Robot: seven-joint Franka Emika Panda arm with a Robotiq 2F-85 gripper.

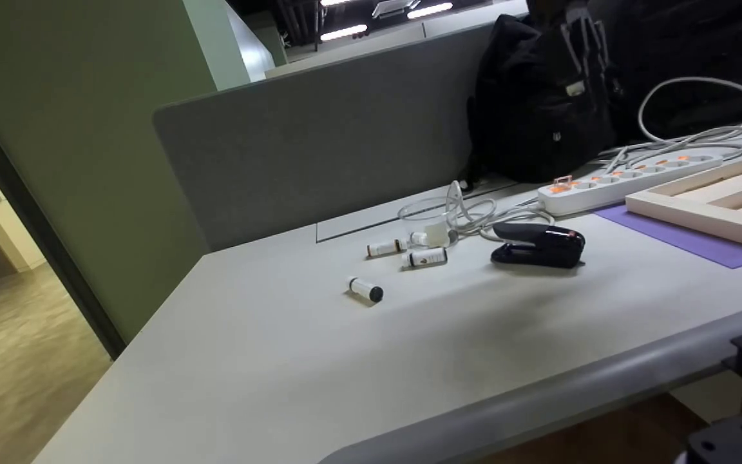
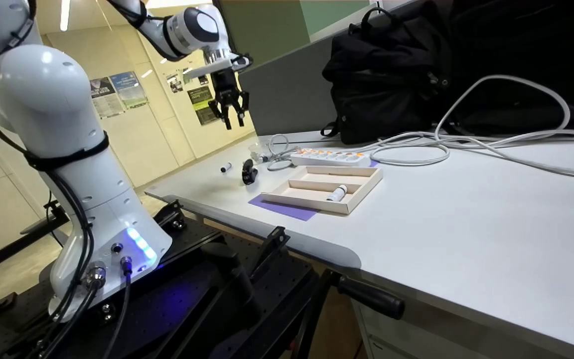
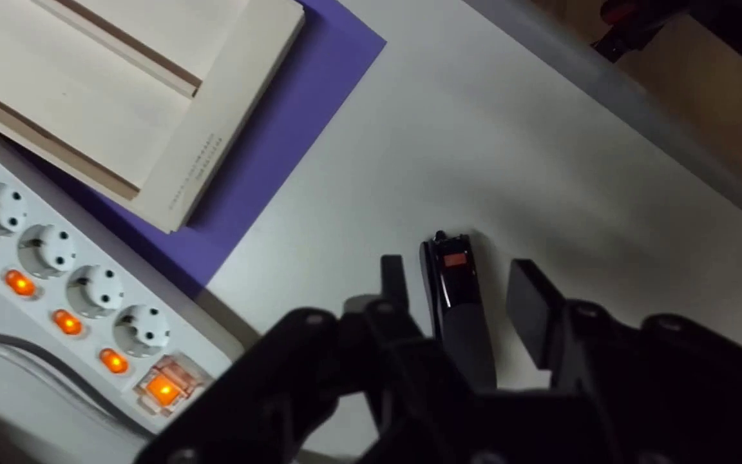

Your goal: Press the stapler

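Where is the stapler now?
In an exterior view, the stapler lies on the desk right of image centre, between white tubes and a purple sheet. The wrist view shows it framed by the open tool.

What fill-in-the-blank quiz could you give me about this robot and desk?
1. The gripper is ____, not shut.
2. In the wrist view, a black ____ shows between its fingers.
3. The sheet under the tray is coloured ____.
4. The small lights on the power strip glow ____.
Missing words: open; stapler; purple; orange.
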